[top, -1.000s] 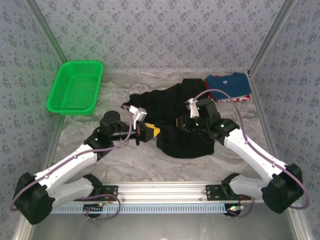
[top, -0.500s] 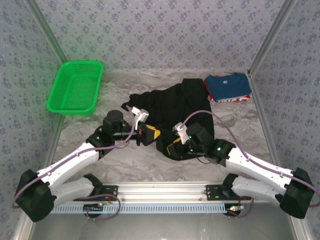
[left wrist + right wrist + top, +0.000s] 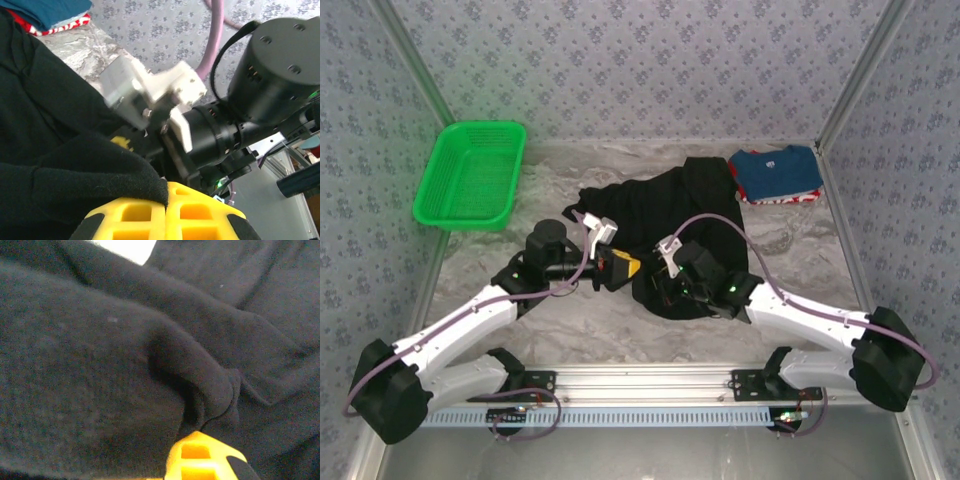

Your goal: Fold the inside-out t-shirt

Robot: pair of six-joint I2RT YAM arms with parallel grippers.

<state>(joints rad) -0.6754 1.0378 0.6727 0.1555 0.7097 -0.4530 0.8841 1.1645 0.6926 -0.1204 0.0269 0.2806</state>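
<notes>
Left end effector (image 3: 166,196) and right end effector (image 3: 201,441) — each clamped on the t-shirt (image 3: 660,200).

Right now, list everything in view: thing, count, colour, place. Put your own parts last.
black t-shirt: one, black, crumpled at the middle of the table
blue shirt: one, blue with red trim, folded, far right, just right of the black t-shirt
basket: one, green, far left of the table
table: one, grey marbled, under everything
walls: three, grey-blue patterned, around the table
rail: one, silver, near edge
left arm: one, white and black, reaching in from near left
right arm: one, white and black, reaching in from near right
left tool: one, yellow fingers, shut on a black t-shirt fold
right tool: one, yellow, shut on bunched black t-shirt fabric
</notes>
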